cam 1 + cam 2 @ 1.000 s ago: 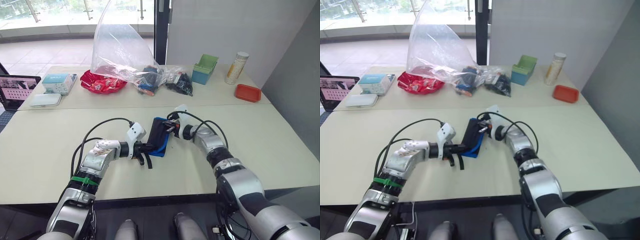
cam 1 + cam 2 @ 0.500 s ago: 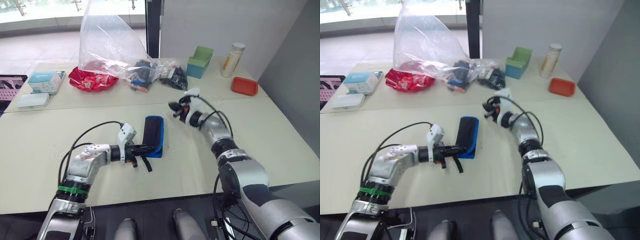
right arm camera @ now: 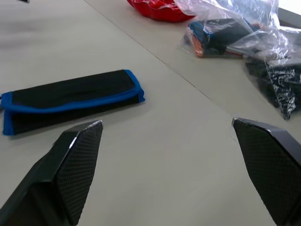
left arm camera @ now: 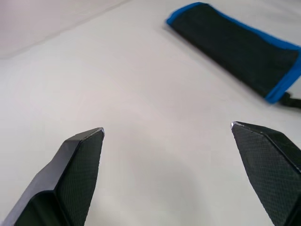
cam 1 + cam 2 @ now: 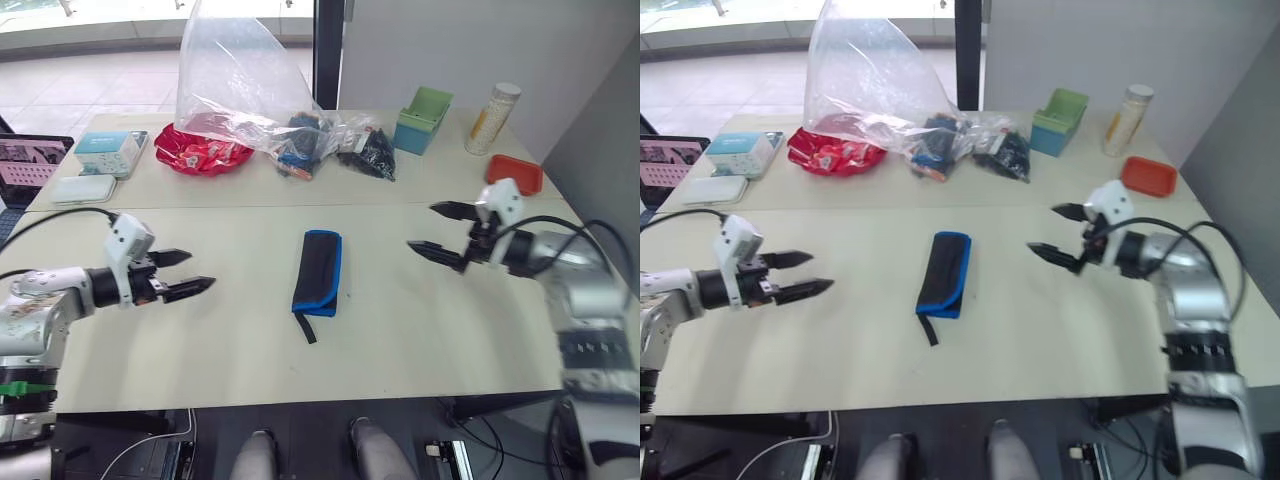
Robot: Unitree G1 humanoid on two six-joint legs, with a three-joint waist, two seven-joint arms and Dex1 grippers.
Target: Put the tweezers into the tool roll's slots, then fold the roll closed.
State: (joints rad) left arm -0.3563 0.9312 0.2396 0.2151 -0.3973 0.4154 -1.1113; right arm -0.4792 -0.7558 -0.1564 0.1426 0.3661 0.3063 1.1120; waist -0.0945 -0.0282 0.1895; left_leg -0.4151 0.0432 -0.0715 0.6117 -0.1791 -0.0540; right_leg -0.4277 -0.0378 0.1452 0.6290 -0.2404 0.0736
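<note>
Evidently we are finished: the tool roll [image 5: 318, 272] lies folded shut near the middle of the worktop [image 5: 230, 330], its black strap [image 5: 305, 327] trailing toward us, so we judge the tweezers tucked inside, hidden. Our left pincer [image 5: 187, 272] and right pincer [image 5: 437, 229] hover well apart from it on either side, both spread wide, holding and touching nothing.

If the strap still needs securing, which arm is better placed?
Neither clearly: left gripper and right gripper both hang open, well apart from the folded tool roll. Its strap trails nearer the robot's left.
</note>
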